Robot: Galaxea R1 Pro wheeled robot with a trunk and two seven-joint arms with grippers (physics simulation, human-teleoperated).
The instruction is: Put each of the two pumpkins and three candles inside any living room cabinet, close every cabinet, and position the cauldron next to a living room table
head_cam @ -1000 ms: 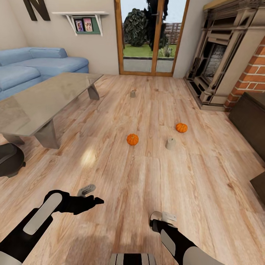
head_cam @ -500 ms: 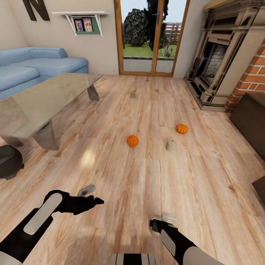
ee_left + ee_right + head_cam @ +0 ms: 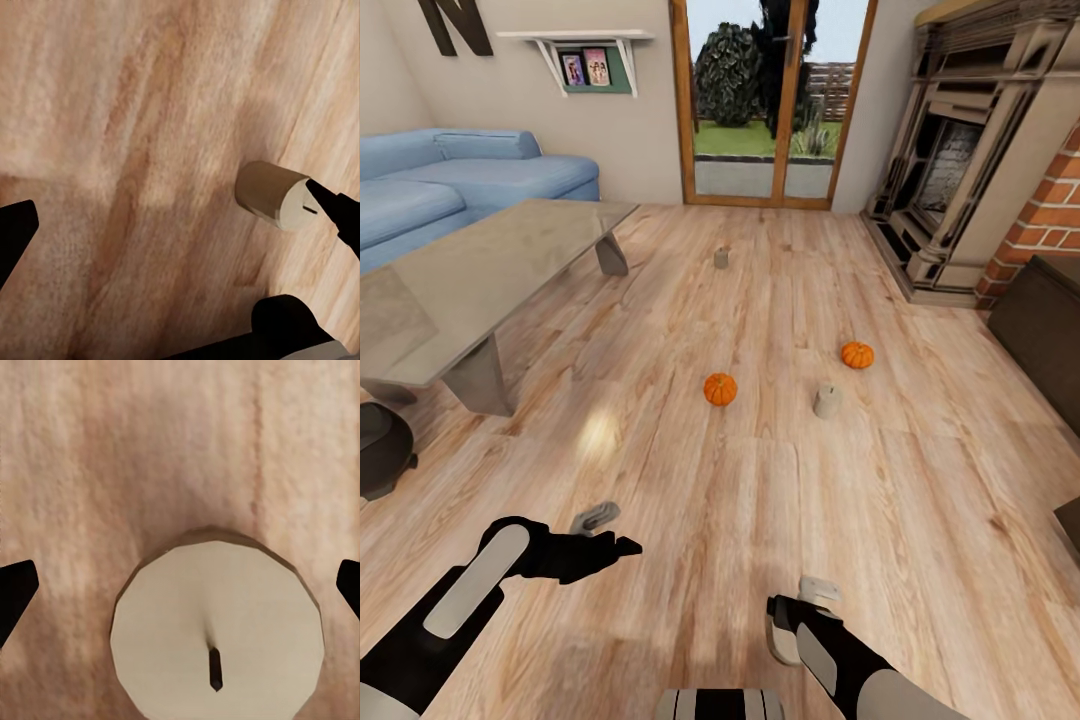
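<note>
Plank floor [image 3: 760,500] shifts in head view: your base moves, nothing else. Right gripper [image 3: 180,589] gapes empty, a candle [image 3: 217,634] upright directly beneath. Left gripper [image 3: 176,221] spread, empty, the same candle [image 3: 274,193] in its wrist view. No grasp yet.

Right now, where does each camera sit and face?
Head: atop the robot, facing forward-down across the floor to the pumpkins; both arms show.
Left wrist: above the floor, looking down; left gripper fingertips, the upright candle under the right gripper.
Right wrist: straight down onto an upright candle between right gripper fingertips.
Shared: left and right wrist show the same upright candle.
</note>
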